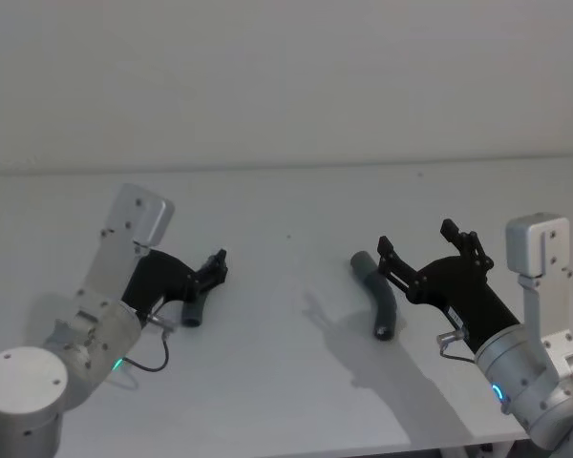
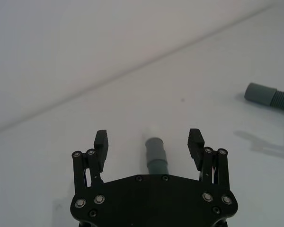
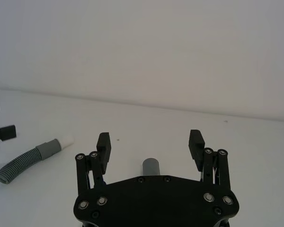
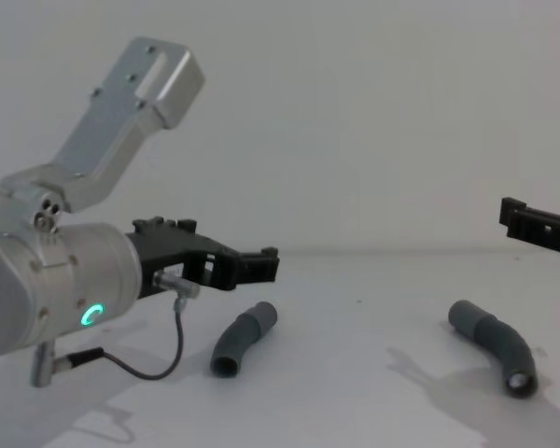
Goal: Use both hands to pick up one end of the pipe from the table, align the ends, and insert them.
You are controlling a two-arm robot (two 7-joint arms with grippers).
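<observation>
Bench [image 1: 286, 200], white and flat, carries two pipe pieces well apart. Over the white-tipped piece [image 1: 193, 313] hangs the left tool [image 1: 218, 266], fingers spread. Farther right lies the other grey piece [image 1: 377, 296], with the right tool [image 1: 418, 240] above it, fingers likewise spread.

A pale grey wall [image 1: 286, 76] (quite plain) spans the background.

Light was even, soft and moderately bright, with no glare on the matte white table [image 1: 286, 205]. Shadows were faint and soft-edged, falling left of and nearer than whatever cast them: a grey blotch below the right gripper [image 1: 416, 236], a paler one beside the left arm [image 1: 100, 277], a smear by the right pipe piece [image 4: 495, 343]. A green ring light [image 4: 91, 315] glowed on the left arm. The wall [image 1: 286, 76] was lit flat and grey.
</observation>
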